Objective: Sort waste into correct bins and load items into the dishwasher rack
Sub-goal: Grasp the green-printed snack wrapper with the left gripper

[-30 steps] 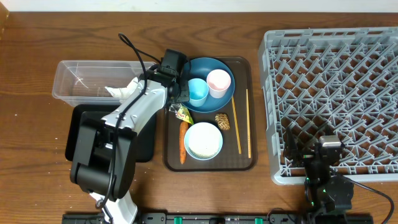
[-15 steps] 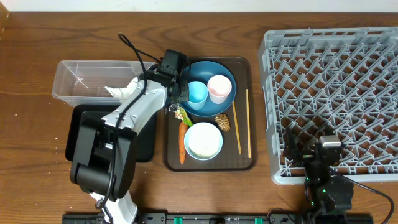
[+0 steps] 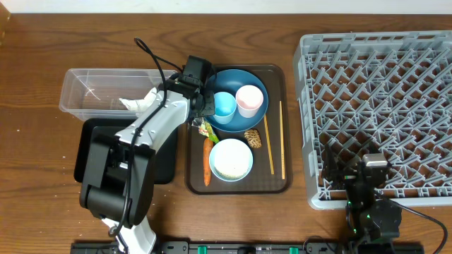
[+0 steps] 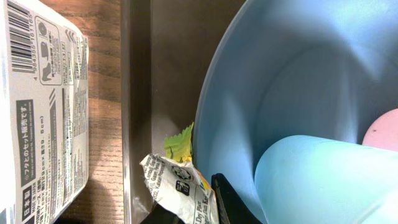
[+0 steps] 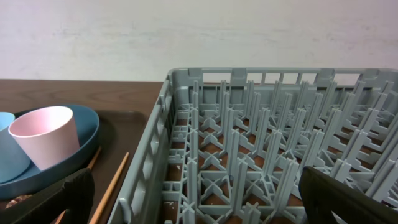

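Left claw [image 4: 189, 210] pinching printed wrapper [image 4: 174, 180], barcoded Japanese label [image 4: 46, 106] on tub [image 3: 70, 92], right claw [image 5: 199, 199] gaping

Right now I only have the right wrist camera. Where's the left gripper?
Observer: The left gripper is at the plate's left rim, beside the blue cup.
Operator: Any waste near it?
Observer: A wrapper is pinched in its fingers over the brown tray just off that rim.
Operator: Other waste on that tray?
Observer: A carrot lies just left of the bowl.
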